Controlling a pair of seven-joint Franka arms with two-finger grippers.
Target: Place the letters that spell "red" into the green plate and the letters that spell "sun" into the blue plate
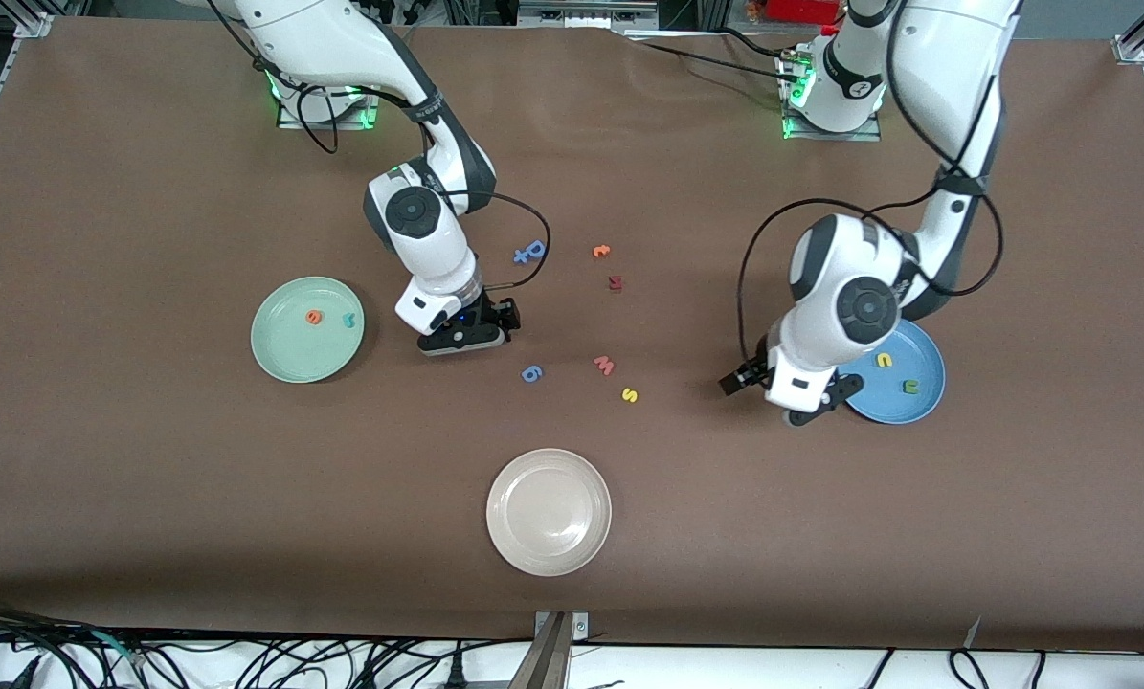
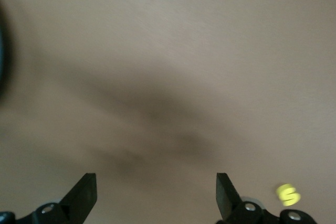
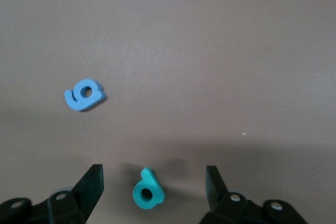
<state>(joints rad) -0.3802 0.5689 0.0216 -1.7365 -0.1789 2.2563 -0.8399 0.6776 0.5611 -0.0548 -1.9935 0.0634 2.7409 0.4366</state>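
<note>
1. Front: orange "e" [image 1: 314, 317] and teal "r" [image 1: 348, 321] in green plate [image 1: 284, 359]; yellow arch letter [image 1: 884, 361], green U letter [image 1: 911, 386] in blue plate [image 1: 926, 407]; yellow "s" [image 1: 629, 394] on desk [image 1: 150, 478].
2. Left wrist: left gripper [image 2: 156, 195] jaws spread, empty, near the "s" [image 2: 288, 195].
3. Right wrist: right gripper [image 3: 154, 187] jaws released, straddling teal "d" [image 3: 148, 190] on desk.

Brown table [image 1: 150, 498] carries three plates: green plate [image 1: 289, 359] toward the right arm's end, blue plate [image 1: 921, 407] toward the left arm's end, cream plate [image 1: 549, 512] nearest the front camera. Loose letters mid-table: blue letter [image 1: 529, 253], orange letter [image 1: 601, 252], dark red letter [image 1: 615, 282], blue round letter [image 1: 531, 373], pink "w" [image 1: 604, 364], yellow "s" [image 1: 630, 394]. Teal "d" [image 3: 148, 190] lies flat on the table, near the blue round letter.
</note>
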